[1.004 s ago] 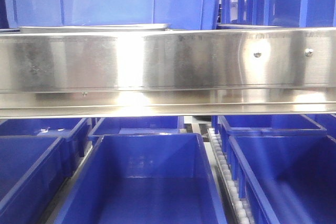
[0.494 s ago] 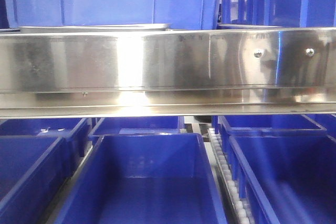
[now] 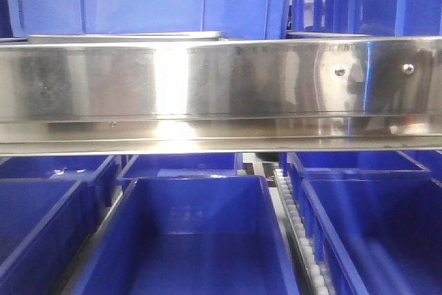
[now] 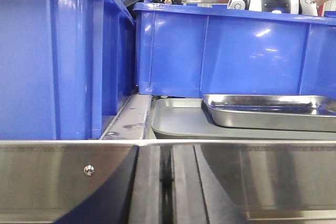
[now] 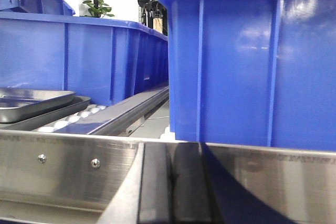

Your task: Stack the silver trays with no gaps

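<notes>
Blue bins point(image 4: 226, 51) around two silver trays point(image 4: 273, 111), steel rail point(image 3: 221, 88) in front; hands' state indiscernible.

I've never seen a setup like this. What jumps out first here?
Big blue plastic bins fill nearly every view, above and below a broad shiny steel rail with screw heads spanning the front view. In the left wrist view, a shallow mirror-polished silver tray sits partly on a duller grey tray, just behind the rail.

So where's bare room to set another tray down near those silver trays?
Free: the dull grey tray's left floor, beside the shiny silver tray on it. Crowded: tall blue plastic bins wall it behind and left.
</notes>
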You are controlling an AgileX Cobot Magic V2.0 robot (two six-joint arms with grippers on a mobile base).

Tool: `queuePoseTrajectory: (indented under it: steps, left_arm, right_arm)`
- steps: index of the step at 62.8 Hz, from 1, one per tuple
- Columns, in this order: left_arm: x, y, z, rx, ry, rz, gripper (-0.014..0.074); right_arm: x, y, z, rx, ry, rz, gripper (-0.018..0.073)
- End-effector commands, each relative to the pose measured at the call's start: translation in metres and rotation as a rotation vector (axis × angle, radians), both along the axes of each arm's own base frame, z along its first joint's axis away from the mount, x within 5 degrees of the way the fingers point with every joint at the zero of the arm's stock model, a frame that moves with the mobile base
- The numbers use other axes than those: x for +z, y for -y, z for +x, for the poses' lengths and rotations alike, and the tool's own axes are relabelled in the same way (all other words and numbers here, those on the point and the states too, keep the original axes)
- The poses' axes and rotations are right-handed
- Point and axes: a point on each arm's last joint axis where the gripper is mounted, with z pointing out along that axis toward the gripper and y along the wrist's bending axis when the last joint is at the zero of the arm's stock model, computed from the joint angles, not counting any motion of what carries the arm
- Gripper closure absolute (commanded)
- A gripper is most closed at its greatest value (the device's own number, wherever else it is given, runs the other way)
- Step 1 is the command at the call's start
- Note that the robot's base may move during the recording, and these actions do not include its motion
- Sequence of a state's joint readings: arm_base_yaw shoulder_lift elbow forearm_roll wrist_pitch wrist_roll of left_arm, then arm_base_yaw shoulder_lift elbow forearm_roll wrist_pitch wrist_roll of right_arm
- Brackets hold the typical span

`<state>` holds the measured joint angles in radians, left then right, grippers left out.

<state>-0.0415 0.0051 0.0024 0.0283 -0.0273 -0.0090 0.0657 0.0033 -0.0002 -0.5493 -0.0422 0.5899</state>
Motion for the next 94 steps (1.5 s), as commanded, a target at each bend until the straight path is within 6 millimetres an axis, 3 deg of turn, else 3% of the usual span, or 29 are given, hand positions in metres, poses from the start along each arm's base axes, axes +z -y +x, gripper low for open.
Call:
queuePoseTrajectory:
  steps: [1,94]
  left_arm:
    - [0.0026,0.0002,-0.0008,-0.005,0.023,-0.010,0.0602]
    - [0.0026,0.0002,-0.0008,-0.005,0.023,-0.010,0.0602]
  right_arm:
    - [0.0008,-0.0003,-0.0004,0.001,0.012,-0.011,0.0638]
    - [-0.0004,0.0026,0.0000,-0.039,0.002,-0.063,0.0638]
